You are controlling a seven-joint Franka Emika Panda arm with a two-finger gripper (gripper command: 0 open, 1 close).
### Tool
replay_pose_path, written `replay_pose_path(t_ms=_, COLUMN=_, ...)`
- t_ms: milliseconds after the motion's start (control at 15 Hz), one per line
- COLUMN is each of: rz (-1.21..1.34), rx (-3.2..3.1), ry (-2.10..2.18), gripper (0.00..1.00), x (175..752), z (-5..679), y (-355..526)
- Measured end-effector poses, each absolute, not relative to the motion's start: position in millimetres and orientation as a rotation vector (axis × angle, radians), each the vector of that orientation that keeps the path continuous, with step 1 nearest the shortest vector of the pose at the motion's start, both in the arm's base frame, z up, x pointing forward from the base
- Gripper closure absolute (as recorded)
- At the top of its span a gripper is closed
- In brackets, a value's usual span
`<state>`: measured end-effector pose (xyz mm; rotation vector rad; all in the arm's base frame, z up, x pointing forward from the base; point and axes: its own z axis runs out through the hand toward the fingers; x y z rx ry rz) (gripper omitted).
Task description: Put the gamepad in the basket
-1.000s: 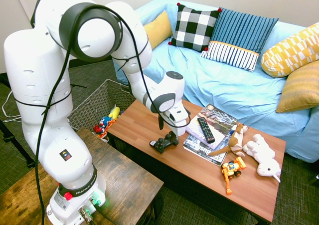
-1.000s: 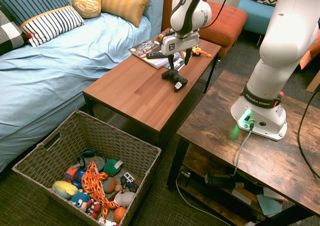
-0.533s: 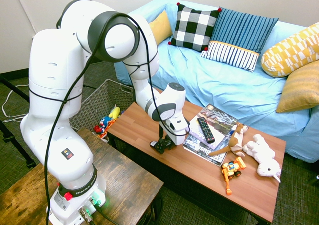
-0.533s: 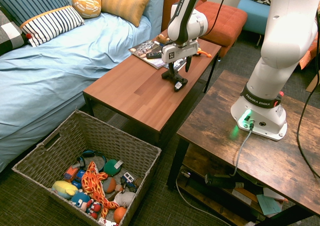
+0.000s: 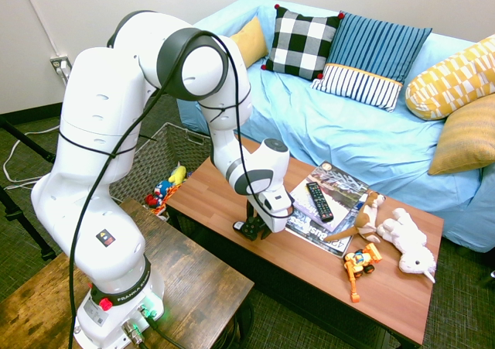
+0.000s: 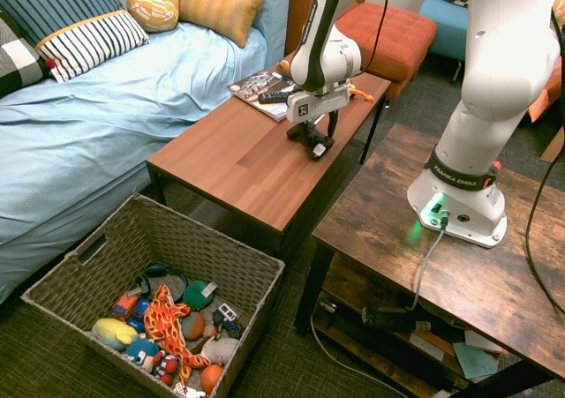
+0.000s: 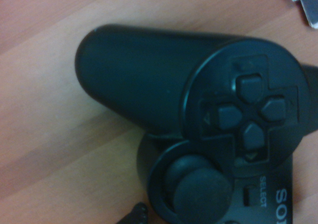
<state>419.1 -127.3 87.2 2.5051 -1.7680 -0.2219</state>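
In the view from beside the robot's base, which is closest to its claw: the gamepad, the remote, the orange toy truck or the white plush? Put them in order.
From the gripper:
1. Gamepad, right under it at the table's near edge.
2. Remote, on the magazines beside it.
3. Orange toy truck, further along the table.
4. White plush, near the table's far end.

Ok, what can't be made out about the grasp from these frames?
- Finger state: in both exterior views the gripper is down over the gamepad, too small to tell open from shut.
- Wrist view: gamepad cut off by the edge.
- First exterior view: basket mostly hidden by the arm.
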Motion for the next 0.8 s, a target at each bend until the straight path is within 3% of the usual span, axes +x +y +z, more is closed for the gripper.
replay_pose_path(t_ms=800, rz=-0.213, rx=2.564, ry=-1.776, gripper=1.0, x=429.9, z=88.0, y=-128.2)
